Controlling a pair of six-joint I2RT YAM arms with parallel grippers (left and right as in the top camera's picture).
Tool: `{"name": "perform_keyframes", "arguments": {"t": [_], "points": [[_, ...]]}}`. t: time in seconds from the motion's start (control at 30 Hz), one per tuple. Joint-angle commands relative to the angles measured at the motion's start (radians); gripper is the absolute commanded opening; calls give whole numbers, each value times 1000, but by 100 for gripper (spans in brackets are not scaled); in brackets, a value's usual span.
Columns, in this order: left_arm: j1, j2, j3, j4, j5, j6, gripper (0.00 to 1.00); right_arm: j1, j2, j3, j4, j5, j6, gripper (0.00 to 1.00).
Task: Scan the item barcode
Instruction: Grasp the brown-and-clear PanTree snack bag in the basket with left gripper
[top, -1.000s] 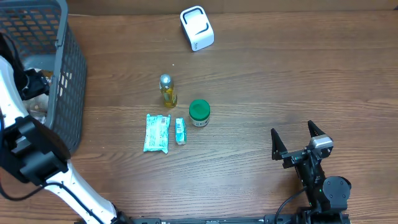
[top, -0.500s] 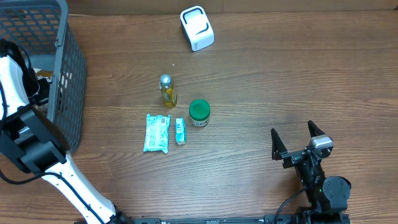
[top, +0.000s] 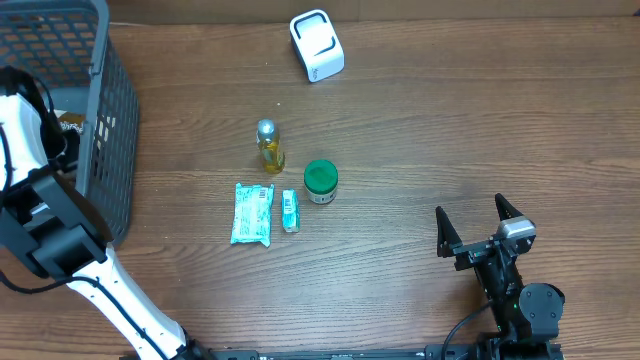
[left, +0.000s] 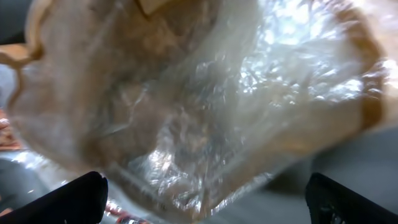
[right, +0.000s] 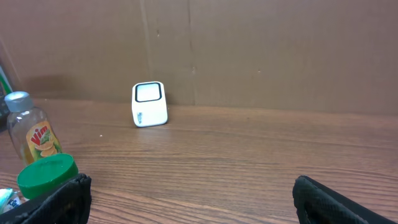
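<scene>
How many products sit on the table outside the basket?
4: bottle at back, green-lidded jar right, teal packet left, small teal box between them. Basket may hide more.

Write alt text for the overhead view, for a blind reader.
Four items lie on a brown wooden table: a yellow bottle with silver cap, a green-lidded jar, a teal packet and a smaller teal box. A white scanner stands behind; the left arm reaches into a grey mesh basket.

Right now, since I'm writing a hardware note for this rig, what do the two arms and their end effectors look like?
The left arm has white links and black joint housings. The right arm is black, with a grey block behind its end effector, whose two black fingers taper.
</scene>
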Motion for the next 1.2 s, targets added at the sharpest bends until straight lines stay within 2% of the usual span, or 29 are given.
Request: {"name": "perform_keyframes", "arguments": {"t": [0.0, 0.07, 0.13, 0.2, 0.23, 0.3, 0.37, 0.43, 0.57, 0.7, 0.87, 1.03, 1.17], "points": [[1, 16, -64, 40, -24, -11, 96, 5, -8, -11, 5, 0, -2, 100], [1, 16, -88, 57, -21, -27, 94, 5, -8, -11, 5, 0, -2, 100], [1, 16, -105, 69, -21, -34, 86, 5, -8, -11, 5, 0, -2, 100], [1, 16, -111, 72, -20, -33, 77, 5, -8, -11, 5, 0, -2, 100], [1, 16, -111, 71, -16, -33, 68, 5, -8, -11, 5, 0, -2, 100], [1, 16, -111, 70, 4, -32, 58, 5, -8, -11, 5, 0, -2, 100], [1, 16, -111, 68, 10, -33, 43, 5, -8, -11, 5, 0, -2, 100], [0, 15, -111, 64, 34, -32, 40, 5, -8, -11, 5, 0, -2, 100], [-2, 10, -105, 51, 40, -32, 24, 5, -8, -11, 5, 0, -2, 100], [-2, -31, -85, 41, 62, -34, 17, 5, -8, -11, 5, 0, -2, 100], [-2, -158, -82, 68, 78, -49, 14, 5, -8, -11, 5, 0, -2, 100], [-2, -340, -82, 107, 84, -100, 13, 5, -8, -11, 5, 0, -2, 100], [-2, -488, -82, 121, 124, -190, 4, 5, -8, -11, 5, 0, -2, 100]]}}
